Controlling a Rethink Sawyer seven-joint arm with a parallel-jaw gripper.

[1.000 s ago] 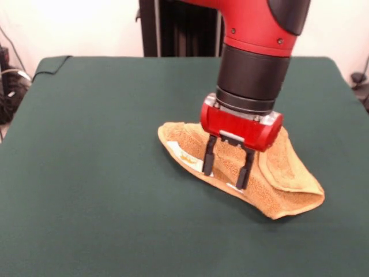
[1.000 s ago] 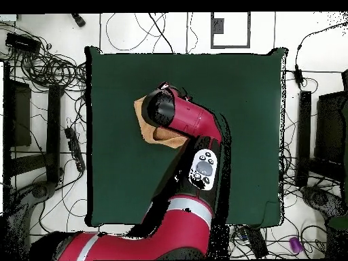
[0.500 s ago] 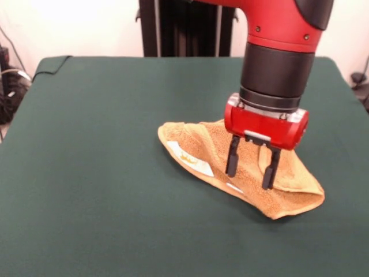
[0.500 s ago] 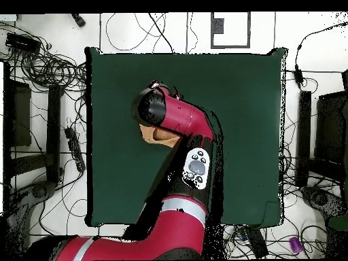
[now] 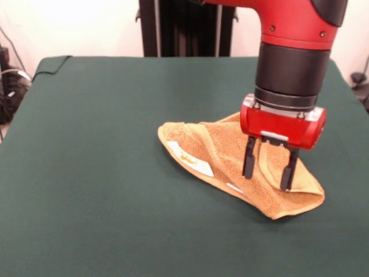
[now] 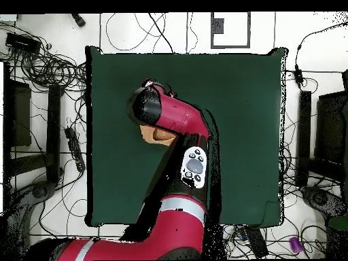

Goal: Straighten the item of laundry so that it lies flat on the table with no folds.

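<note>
Orange-tan terry is lying crumpled right of the middle of the green table [image 5: 98,173] in the front view: the towel [image 5: 216,153] is bunching into a rough wedge, with its layers folding over one another and a thick rolled fold sitting at its near right corner. A white label [image 5: 190,157] is showing on its left part, beside a paler smooth strip along the near edge. The red and black arm is coming down from the top right, and the gripper [image 5: 268,169] is hanging over the right part of the towel with its two black fingers [image 5: 249,158] spread apart and holding nothing, though whether the tips are touching the cloth is hard to say from here. In the overhead view the arm is reaching up from the bottom edge across the table [image 6: 251,102], and its wrist is covering most of the towel [image 6: 158,135], leaving only a small tan patch peeking out below the wrist, left of the table's middle. The gripper itself is hiding under the wrist there.
</note>
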